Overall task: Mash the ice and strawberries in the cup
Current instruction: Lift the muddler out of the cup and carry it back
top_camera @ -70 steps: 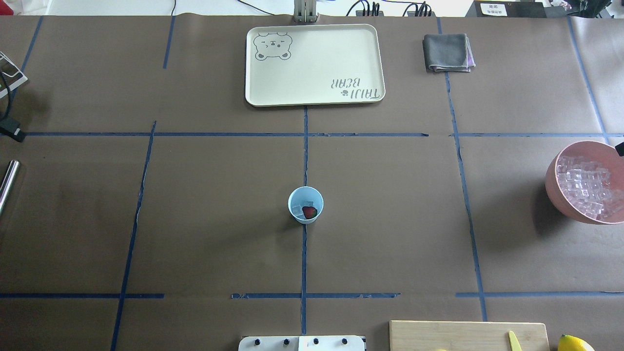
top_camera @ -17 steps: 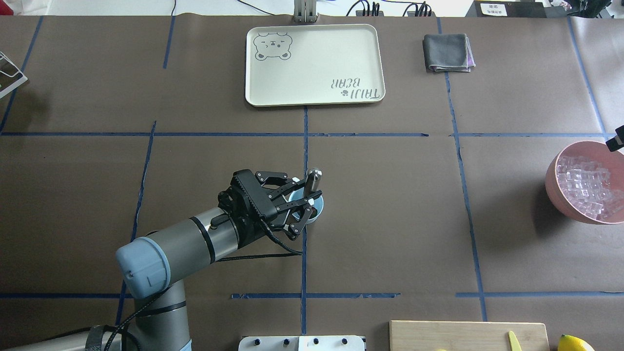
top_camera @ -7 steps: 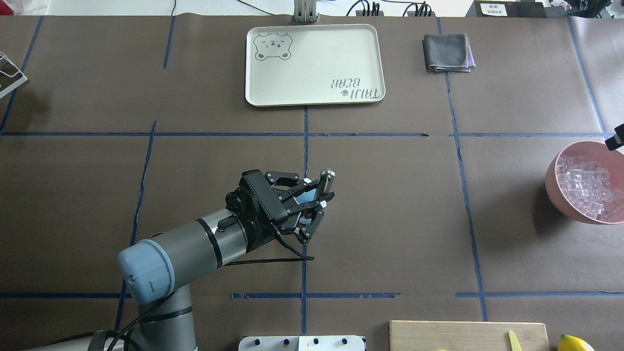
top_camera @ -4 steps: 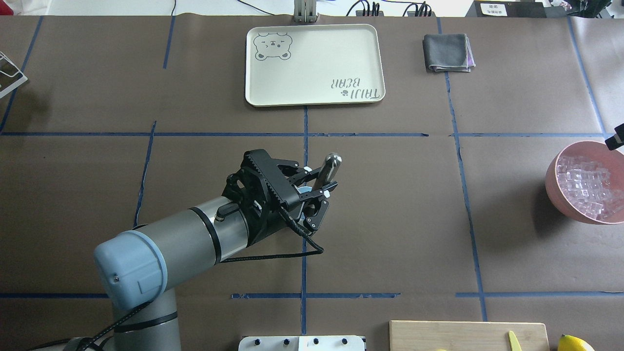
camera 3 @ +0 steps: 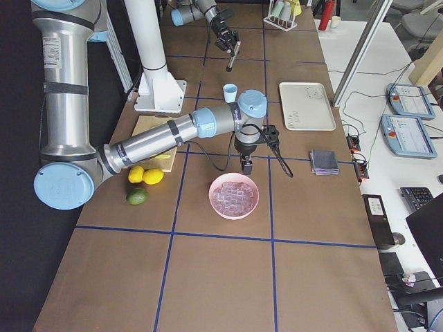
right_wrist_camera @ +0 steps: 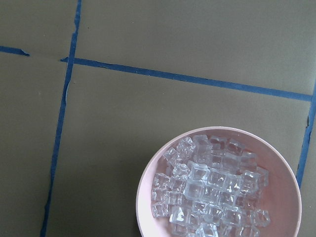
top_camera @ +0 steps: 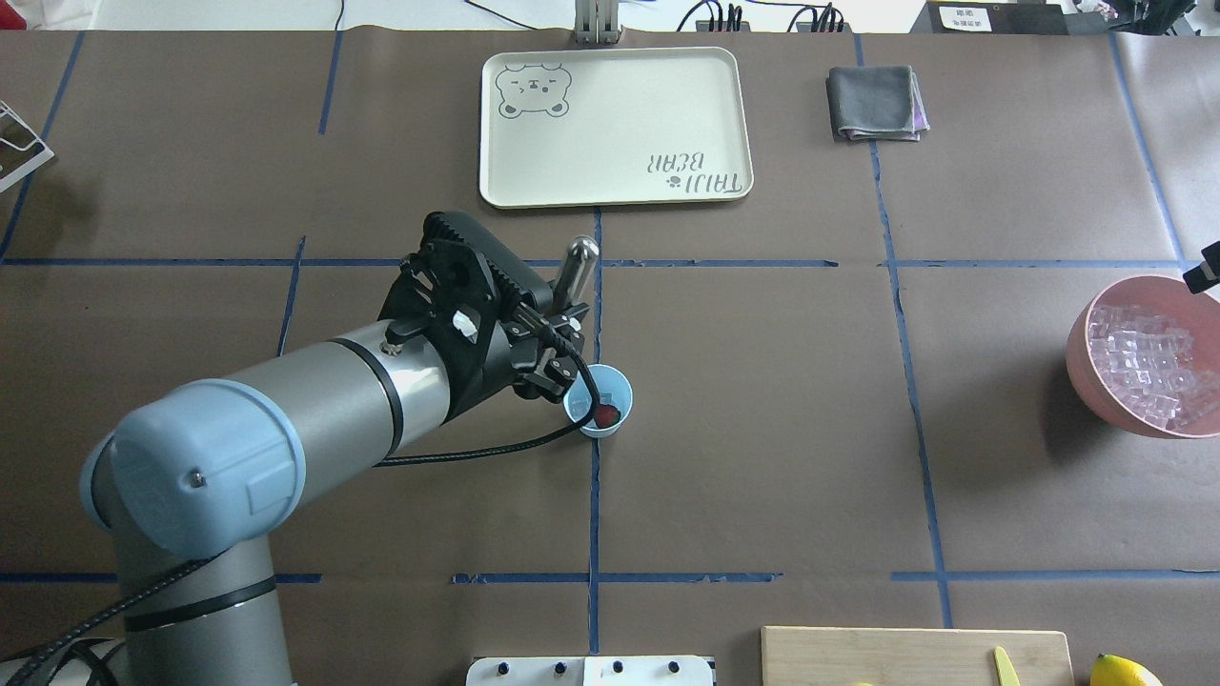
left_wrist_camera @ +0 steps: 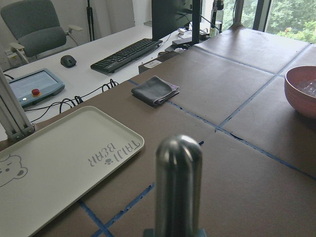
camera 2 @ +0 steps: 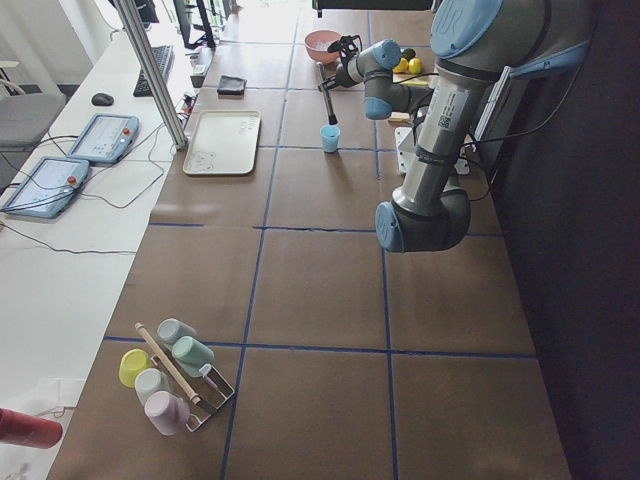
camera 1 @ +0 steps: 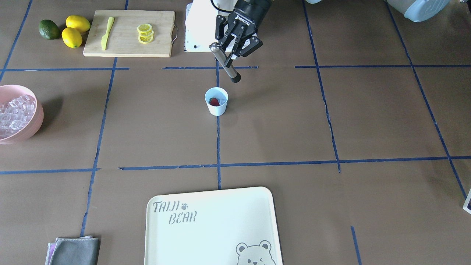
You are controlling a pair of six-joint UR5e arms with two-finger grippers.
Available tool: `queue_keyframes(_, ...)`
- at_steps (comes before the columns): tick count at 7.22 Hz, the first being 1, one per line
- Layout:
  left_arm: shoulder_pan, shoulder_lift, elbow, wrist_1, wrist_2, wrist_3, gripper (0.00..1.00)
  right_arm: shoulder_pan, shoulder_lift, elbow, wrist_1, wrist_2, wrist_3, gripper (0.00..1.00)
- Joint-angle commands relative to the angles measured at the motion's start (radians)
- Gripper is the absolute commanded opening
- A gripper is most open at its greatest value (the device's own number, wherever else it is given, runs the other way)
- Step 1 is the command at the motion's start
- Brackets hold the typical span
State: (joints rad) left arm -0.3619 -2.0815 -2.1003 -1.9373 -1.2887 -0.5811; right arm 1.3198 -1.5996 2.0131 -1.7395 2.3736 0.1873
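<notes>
The light-blue cup (camera 1: 216, 103) (top_camera: 610, 395) stands on the centre tape line. A red strawberry (camera 1: 212, 101) (top_camera: 604, 415) lies inside it, with pale ice (camera 1: 222, 99) beside the berry. My left gripper (camera 1: 231, 55) (top_camera: 560, 329) is shut on a steel muddler rod (camera 1: 225, 63) (top_camera: 578, 267) (left_wrist_camera: 178, 187). The rod hangs tilted, and its lower end is above the cup and out of it. More ice (right_wrist_camera: 212, 190) fills the pink bowl (right_wrist_camera: 148, 197) (top_camera: 1087, 367). My right gripper (camera 3: 247, 164) hovers by that bowl, and I cannot tell its state.
A cream bear tray (top_camera: 705, 124) and a grey cloth (top_camera: 875, 103) lie at the far side. Near the robot's base sits a cutting board (camera 1: 121, 44) with lemon slices (camera 1: 145, 33), next to lemons (camera 1: 75, 30). A cup rack (camera 2: 170, 375) stands at the left end.
The left arm came in holding the rod and pushed it into the cup. It has since lifted up and back, so the rod is out and the strawberry shows again.
</notes>
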Motion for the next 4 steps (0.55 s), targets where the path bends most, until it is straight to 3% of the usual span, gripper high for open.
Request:
queue_keyframes(1, -0.072, 0.033, -0.032, 0.213, -0.03, -0.072, 0.0, 0.001, -0.006, 0.001, 0.002, -0.001, 0.0, 1.0)
queue_keyframes(2, -0.136, 0.099, -0.032, 0.245, -0.137, -0.144, 0.0, 0.001, -0.008, 0.001, 0.002, -0.001, 0.0, 1.0)
queue_keyframes(4, -0.346, 0.194, -0.038, 0.382, -0.49, -0.17, 0.0, 0.001, -0.011, 0.001, 0.002, -0.001, 0.0, 1.0)
